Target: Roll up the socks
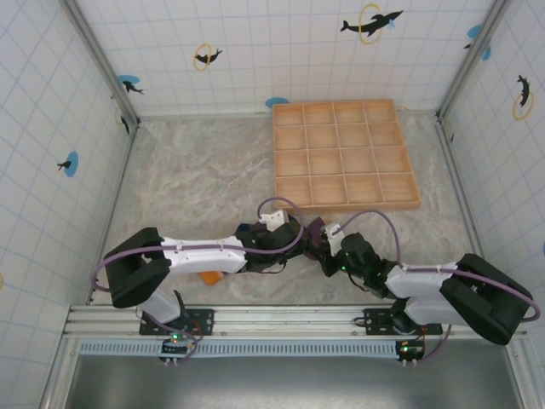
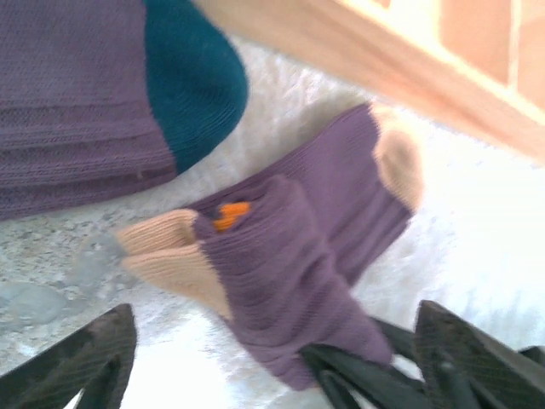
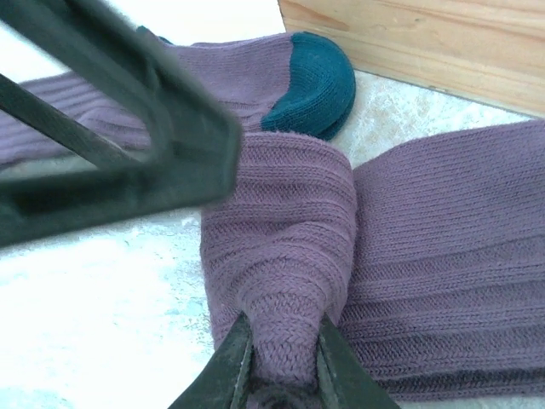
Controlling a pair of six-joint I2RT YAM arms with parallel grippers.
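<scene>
Tan-toed sock and teal-toed sock lie side by side on the desk, just in front of the wooden tray, where both arms meet. Right gripper: jaws nearly together, clamped on a raised fold of the tan-toed sock, likely pinching it up so a roll can start. Left gripper: jaws wide apart, straddling that fold, gripping nothing, probably poised to pin it. Teal-toed sock flat, untouched.

White-and-black arms, purple cables
</scene>
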